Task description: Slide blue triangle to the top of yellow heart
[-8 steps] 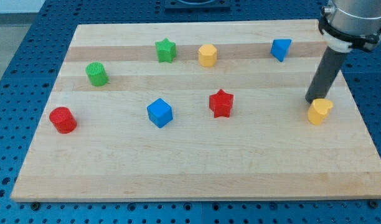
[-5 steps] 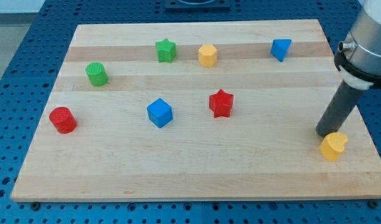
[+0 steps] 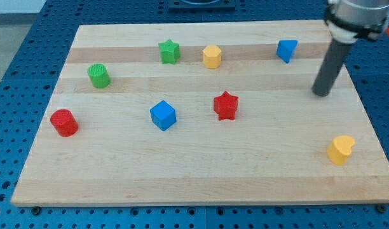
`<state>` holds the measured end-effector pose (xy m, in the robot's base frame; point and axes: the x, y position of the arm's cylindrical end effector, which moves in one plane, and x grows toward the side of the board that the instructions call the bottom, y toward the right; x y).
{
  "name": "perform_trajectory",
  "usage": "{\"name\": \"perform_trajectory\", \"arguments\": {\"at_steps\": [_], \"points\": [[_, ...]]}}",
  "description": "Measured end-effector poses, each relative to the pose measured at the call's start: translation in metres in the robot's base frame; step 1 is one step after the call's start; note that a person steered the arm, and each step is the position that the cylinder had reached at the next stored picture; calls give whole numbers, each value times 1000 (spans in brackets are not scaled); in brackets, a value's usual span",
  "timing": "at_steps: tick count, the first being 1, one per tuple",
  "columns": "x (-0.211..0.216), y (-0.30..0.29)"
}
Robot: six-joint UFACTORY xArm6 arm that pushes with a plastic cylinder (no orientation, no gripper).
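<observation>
The blue triangle (image 3: 286, 49) sits near the view's top right of the wooden board (image 3: 201, 172). The yellow heart (image 3: 341, 149) lies near the board's right edge, low in the view. My tip (image 3: 321, 93) rests on the board between them, below and right of the blue triangle and well above the yellow heart, touching neither.
A green star (image 3: 170, 51) and a yellow hexagon (image 3: 211, 56) stand along the top. A green cylinder (image 3: 99, 76) and a red cylinder (image 3: 64, 122) are at the left. A blue cube (image 3: 163, 115) and a red star (image 3: 225, 105) are in the middle.
The tip pushed the yellow heart down and right, then left it and moved up toward the blue triangle. The other blocks have not moved.
</observation>
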<state>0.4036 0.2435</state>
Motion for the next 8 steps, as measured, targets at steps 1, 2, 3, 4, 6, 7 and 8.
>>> {"name": "perform_trajectory", "arguments": {"at_steps": [1, 2, 3, 4, 6, 7, 8], "points": [[-12, 3], [-92, -23], [-97, -24], [-109, -24], [-158, -51], [-158, -59], [-157, -76]]}}
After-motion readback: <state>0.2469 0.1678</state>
